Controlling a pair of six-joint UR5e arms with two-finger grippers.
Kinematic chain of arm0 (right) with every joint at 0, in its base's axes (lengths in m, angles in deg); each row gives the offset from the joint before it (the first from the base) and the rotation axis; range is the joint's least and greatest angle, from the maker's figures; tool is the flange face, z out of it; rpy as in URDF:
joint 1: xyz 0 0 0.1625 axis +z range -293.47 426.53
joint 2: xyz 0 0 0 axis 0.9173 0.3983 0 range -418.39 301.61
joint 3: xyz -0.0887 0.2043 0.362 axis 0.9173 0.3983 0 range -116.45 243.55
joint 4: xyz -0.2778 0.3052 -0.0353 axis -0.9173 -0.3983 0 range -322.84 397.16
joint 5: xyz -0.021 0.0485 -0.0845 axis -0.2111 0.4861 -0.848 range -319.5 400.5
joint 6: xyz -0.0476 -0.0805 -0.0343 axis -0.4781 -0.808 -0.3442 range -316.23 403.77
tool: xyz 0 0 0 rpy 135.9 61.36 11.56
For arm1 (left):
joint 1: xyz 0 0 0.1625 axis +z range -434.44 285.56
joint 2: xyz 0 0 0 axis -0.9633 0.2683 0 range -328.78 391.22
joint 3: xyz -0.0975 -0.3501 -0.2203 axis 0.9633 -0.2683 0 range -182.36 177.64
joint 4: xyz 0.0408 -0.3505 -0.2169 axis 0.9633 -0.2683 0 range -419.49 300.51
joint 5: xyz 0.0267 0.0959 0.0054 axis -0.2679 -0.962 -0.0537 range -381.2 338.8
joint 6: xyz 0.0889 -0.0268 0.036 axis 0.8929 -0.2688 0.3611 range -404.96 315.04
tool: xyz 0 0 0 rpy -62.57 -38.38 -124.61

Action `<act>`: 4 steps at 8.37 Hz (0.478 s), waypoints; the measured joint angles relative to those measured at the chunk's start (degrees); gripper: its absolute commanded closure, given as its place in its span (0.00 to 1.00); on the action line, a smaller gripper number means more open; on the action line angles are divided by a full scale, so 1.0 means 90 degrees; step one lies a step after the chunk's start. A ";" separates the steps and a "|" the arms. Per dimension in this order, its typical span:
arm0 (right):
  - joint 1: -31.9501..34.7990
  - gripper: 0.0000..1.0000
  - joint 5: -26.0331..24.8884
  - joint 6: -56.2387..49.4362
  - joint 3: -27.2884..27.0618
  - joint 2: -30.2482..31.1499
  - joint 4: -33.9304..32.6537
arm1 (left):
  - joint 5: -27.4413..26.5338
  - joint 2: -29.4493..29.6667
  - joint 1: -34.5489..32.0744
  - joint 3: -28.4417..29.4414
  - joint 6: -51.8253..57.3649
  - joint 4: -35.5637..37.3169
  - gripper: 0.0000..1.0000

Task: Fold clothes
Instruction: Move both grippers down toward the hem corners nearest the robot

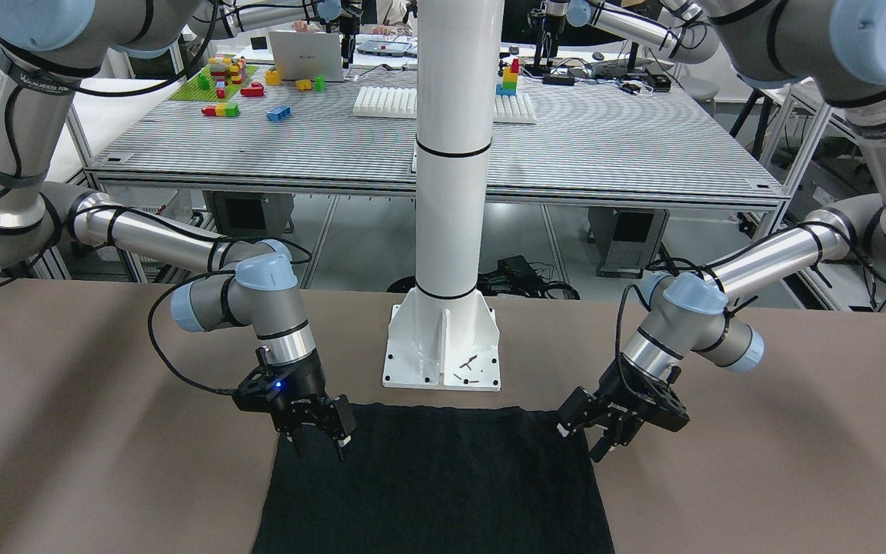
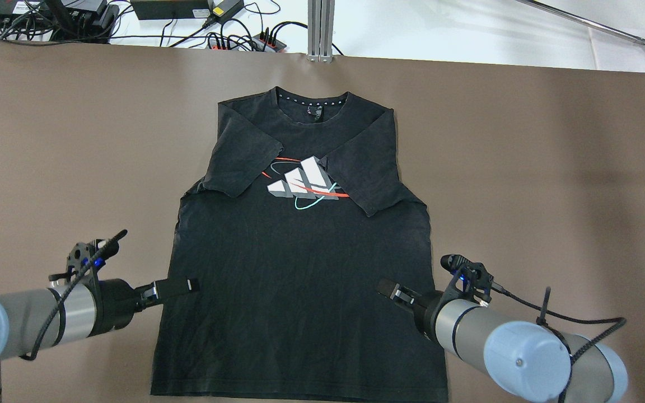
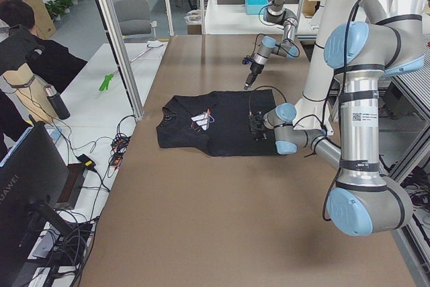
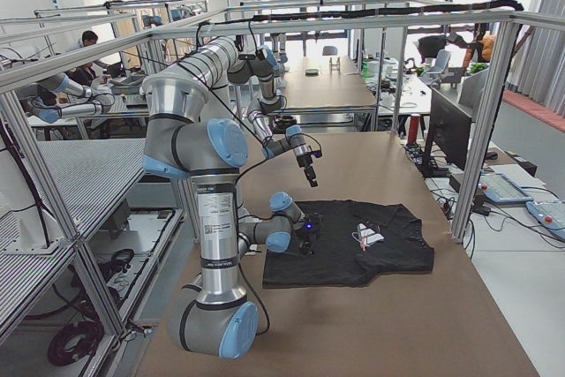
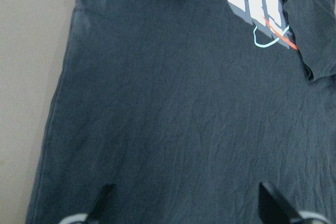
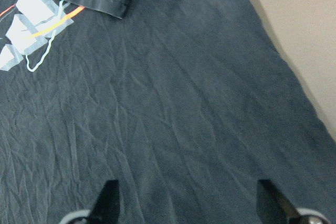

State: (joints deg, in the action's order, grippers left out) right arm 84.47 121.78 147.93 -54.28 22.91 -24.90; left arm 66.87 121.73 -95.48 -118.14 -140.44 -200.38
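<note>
I am holding my left pincer (image 2: 188, 284) spread over the black shirt's (image 2: 300, 268) left edge, near the hem. I am holding my right pincer (image 2: 387, 288) spread over its right side. The shirt is lying flat between them on the brown surface (image 2: 524, 168), sleeves folded inward and logo facing up.

Left arm (image 2: 26, 322) reaches in low from its side, forearm close to level, wrist bent so my left tool (image 2: 176, 287) points inward and down. Jaws wide apart here: on the wrist camera the fingers (image 5: 105, 200) sit out near the frame's two lower corners. Right arm (image 2: 524, 352) mirrors it, elbow out, right tool (image 2: 391, 290) angled in toward the left one, jaws parted just as wide. Both tools empty, well apart from each other
</note>
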 measured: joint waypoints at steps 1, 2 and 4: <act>-0.0267 0.07 -0.0144 0.0366 -0.0264 0.0381 0.0066 | -0.0397 -0.0197 0.0470 -0.0102 -0.0216 -0.0001 0.05; -0.0638 0.07 -0.0442 0.0641 -0.0493 0.0816 0.0291 | -0.0699 -0.0470 0.0874 -0.0217 -0.0402 -0.0005 0.05; -0.1405 0.07 -0.1171 0.1069 -0.0680 0.1575 0.1075 | -0.1240 -0.0996 0.1549 -0.0381 -0.0702 -0.0009 0.05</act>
State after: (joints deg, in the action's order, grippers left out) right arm 71.83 111.25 157.55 -60.40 37.08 -15.23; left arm 55.71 112.77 -81.54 -121.57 -146.75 -200.46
